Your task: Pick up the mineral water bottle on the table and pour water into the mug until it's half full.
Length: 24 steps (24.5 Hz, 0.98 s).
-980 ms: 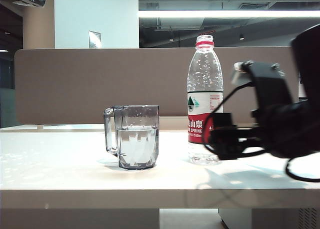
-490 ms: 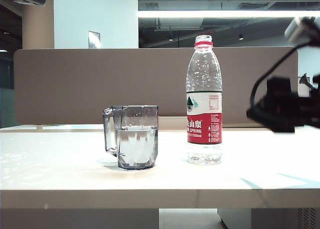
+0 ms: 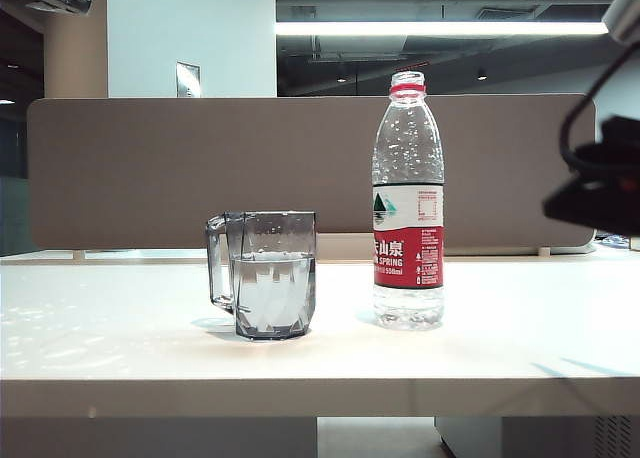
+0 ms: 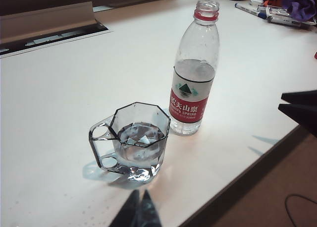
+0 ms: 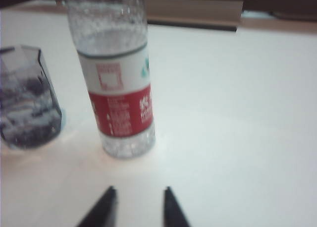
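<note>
Mug [image 3: 264, 274] half full, bottle [image 3: 408, 203] upright on the table [image 3: 120, 328].
Right gripper [image 5: 137, 204] spread and empty, well right; left gripper [image 4: 139, 209] pressed together high above the table.

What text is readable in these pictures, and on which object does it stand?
"SPRING": red band of the mineral water bottle label, exterior view.
Chinese characters above it: 农夫山泉, left wrist view.
The small print beside it and the volume figure: too small or blurred to read.
Mug: no text.

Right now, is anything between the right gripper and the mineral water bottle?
No. In the right wrist view only bare table separates the right gripper, jaws apart, from the upright mineral water bottle.
</note>
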Each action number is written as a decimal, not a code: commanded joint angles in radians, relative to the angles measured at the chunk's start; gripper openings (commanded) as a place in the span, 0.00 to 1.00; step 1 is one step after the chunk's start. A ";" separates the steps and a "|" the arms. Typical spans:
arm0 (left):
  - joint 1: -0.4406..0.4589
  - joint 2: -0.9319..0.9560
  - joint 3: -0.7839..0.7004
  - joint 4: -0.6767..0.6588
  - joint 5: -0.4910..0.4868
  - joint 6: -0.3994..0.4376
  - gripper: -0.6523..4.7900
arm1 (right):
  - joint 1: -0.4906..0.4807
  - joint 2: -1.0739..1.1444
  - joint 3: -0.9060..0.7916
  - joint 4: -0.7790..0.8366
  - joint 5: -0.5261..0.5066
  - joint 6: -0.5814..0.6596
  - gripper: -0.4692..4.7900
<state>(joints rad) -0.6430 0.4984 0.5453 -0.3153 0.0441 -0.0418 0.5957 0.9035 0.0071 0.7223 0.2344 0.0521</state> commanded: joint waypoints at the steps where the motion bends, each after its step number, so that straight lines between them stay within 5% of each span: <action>1: 0.000 -0.002 0.001 0.009 0.002 0.001 0.11 | -0.014 -0.112 -0.007 -0.199 -0.028 0.004 0.08; 5: 0.000 -0.002 0.001 0.009 0.002 0.001 0.11 | -0.200 -0.298 -0.007 -0.509 -0.190 0.099 0.08; 10: 0.000 -0.002 0.001 0.009 0.002 0.001 0.11 | -0.329 -0.451 -0.007 -0.705 -0.299 0.123 0.08; 17: 0.000 -0.002 0.001 0.009 0.002 0.001 0.11 | -0.378 -0.624 -0.006 -0.901 -0.311 0.180 0.08; 24: 0.000 -0.002 0.001 0.008 0.002 0.001 0.11 | -0.379 -0.736 -0.006 -0.898 -0.285 0.148 0.08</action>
<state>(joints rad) -0.6430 0.4984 0.5453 -0.3153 0.0441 -0.0418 0.2161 0.1841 0.0078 -0.1864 -0.0551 0.2222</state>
